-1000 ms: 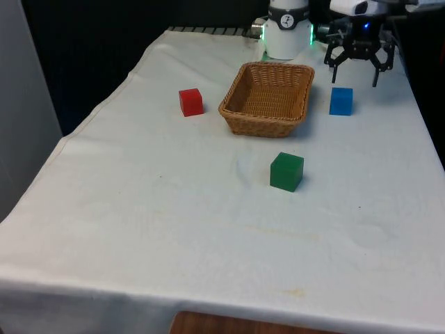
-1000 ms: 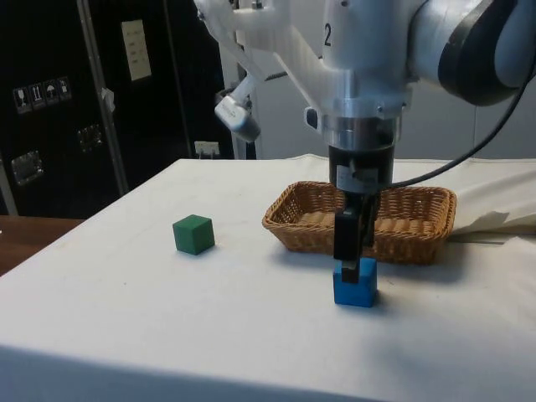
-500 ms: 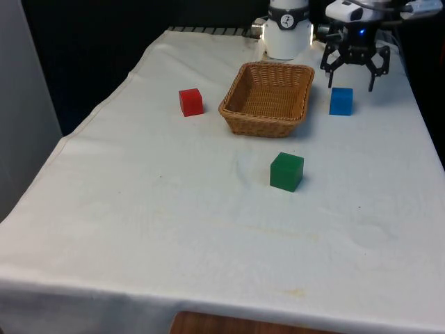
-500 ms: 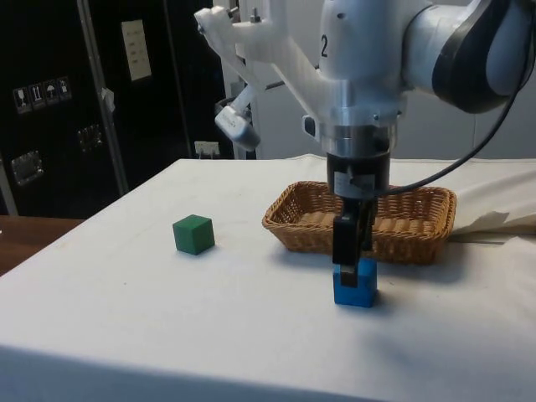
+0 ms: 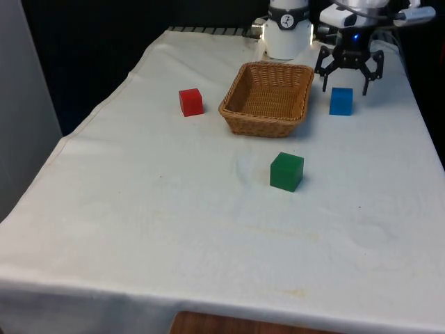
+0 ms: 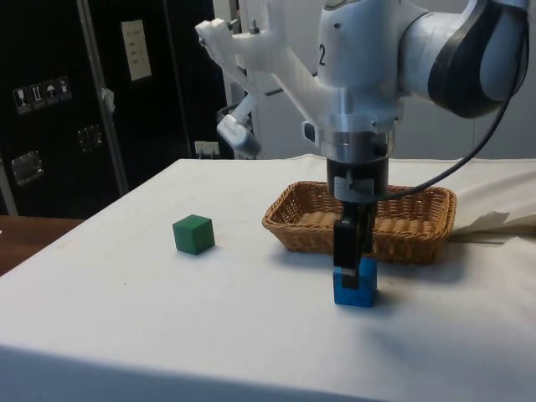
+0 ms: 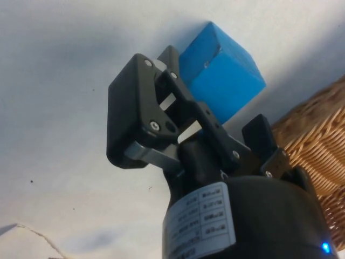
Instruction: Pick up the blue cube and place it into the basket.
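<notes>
gripper: black, two fingers pointing down and spread wide, one on each side of the blue cube in the front view; nothing is pinched between them. in the side view the gripper reaches down to the cube's top, though whether it touches there i cannot tell.
blue cube: sits on the surface on the front view's right, just beside the basket's right wall and apart from it. in the side view the blue cube rests flat on the cloth, nearer that camera than the basket. in the wrist view the blue cube lies beyond the fingers, with woven wicker at the edge.
basket: woven wicker, open side up, on the far half of the surface, between the red and blue cubes.
green cube: on the cloth nearer the front camera than the basket, well apart from the gripper.
red cube: on the front view's left of the basket, near its left wall but not touching.
surface: covered by a white cloth, lightly creased.
</notes>
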